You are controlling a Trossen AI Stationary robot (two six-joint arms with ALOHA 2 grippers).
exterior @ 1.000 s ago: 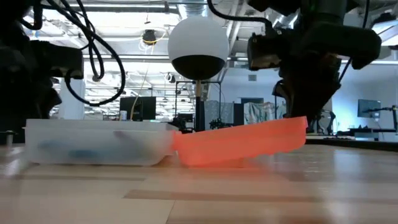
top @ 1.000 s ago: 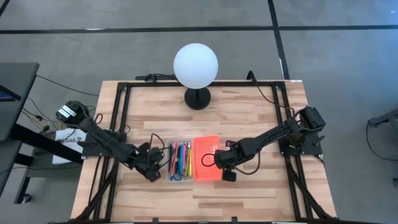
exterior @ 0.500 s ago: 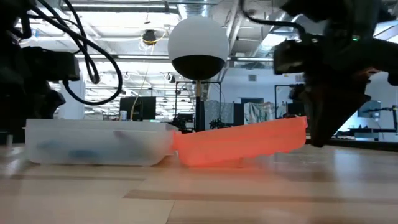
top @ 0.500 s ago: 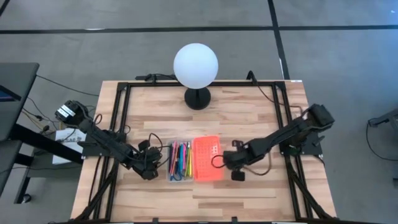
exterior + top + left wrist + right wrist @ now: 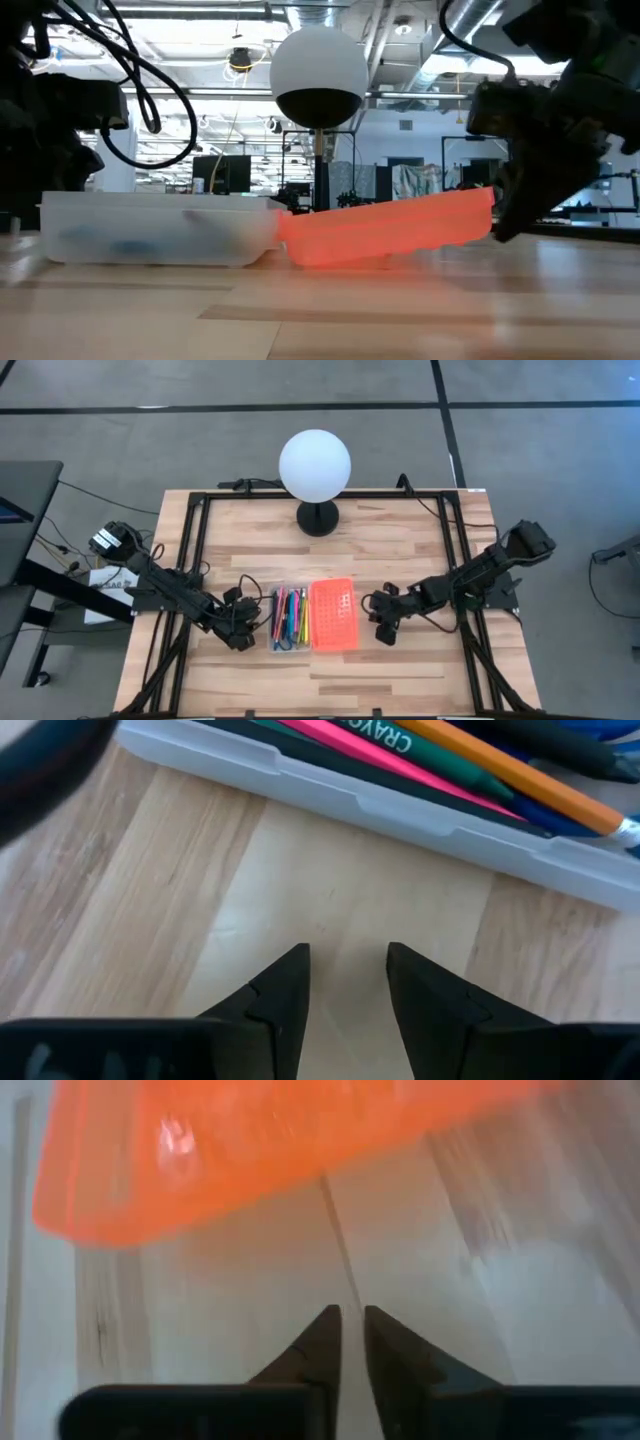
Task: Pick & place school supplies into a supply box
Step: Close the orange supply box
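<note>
Orange lid (image 5: 270,1150) beyond right jaws

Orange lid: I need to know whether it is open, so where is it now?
In the high view the orange lid lies open at mid-table, right of the clear tray of pens, with the right gripper just beyond it.

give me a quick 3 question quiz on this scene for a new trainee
1. True or false: the orange lid is shut over the clear case.
2. Which gripper is nearer the lid? A) left gripper B) right gripper
3. Fill in: the pens and markers lie ____ the case.

Key
1. False. The lid lies flipped open beside the case, on the side away from the left gripper.
2. B. It sits just off the lid's outer edge, holding nothing; the left gripper waits open on the case's other side.
3. Inside.
</note>
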